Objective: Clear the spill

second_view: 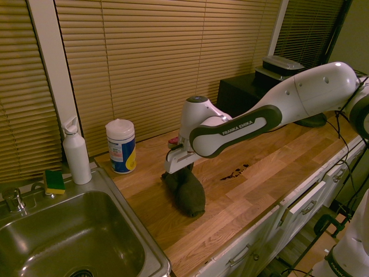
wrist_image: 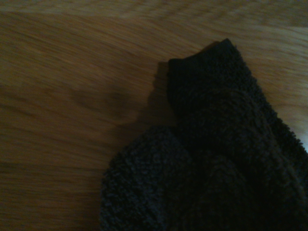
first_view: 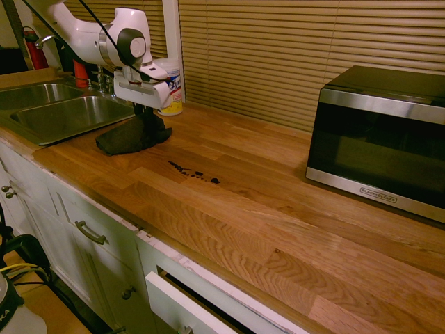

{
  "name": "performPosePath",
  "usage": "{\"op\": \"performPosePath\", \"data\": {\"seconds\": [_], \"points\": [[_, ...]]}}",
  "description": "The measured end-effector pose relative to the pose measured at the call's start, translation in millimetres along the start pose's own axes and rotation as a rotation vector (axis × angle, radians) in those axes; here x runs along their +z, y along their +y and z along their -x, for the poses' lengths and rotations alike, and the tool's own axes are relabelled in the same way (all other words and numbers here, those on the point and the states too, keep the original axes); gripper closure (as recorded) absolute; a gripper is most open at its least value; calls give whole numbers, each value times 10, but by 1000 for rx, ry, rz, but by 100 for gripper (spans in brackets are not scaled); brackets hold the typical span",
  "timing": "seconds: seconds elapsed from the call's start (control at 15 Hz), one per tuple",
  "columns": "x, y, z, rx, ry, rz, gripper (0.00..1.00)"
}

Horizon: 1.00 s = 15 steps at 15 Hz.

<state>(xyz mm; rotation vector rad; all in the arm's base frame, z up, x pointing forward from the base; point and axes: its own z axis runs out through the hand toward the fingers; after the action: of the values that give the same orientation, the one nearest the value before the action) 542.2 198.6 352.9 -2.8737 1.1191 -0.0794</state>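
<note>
From the first exterior view, the gripper (first_view: 144, 117) points straight down near the worktop's (first_view: 278, 229) sink end, its jaws closed tight on the bunched top of a dark rag (first_view: 132, 136) whose lower folds rest on the wood; the spill (first_view: 193, 172), a thin trail of dark blotches, lies apart from the rag toward the middle of the worktop, nearer the front edge than the wall. In the second exterior view, the rag (second_view: 187, 190) drapes beneath the gripper (second_view: 183, 168), with the spill (second_view: 235, 171) uncovered beyond it. The wrist view shows only the rag's (wrist_image: 216, 159) dark pile against wood.
</note>
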Motion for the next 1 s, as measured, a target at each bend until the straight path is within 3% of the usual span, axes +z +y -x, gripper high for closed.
{"op": "performPosePath", "data": {"seconds": [1.0], "points": [[-155,1724,-1073,177,22,-30,100]]}}
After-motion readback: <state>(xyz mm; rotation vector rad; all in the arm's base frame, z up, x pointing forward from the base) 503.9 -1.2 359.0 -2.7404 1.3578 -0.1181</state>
